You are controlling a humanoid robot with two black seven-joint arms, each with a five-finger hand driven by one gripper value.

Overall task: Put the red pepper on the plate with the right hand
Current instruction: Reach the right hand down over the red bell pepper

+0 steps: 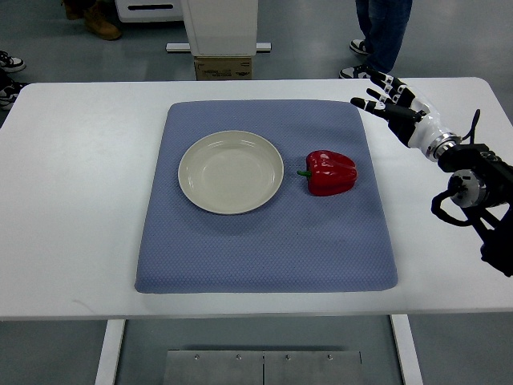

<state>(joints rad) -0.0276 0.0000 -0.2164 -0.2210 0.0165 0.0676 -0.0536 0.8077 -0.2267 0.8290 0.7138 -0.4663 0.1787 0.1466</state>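
Observation:
A red pepper [330, 172] with a green stem lies on its side on the blue mat [264, 241], just right of the cream plate [231, 172], which holds nothing. My right hand [386, 96] hovers above the table's far right, up and to the right of the pepper and apart from it. Its black fingers [370, 104] are spread and hold nothing. The left arm does not show.
The mat lies on a white table [72, 200]. Beyond the far edge stand a white machine base [221, 28] with a cardboard box [223, 68], and people's legs and shoes [381, 36].

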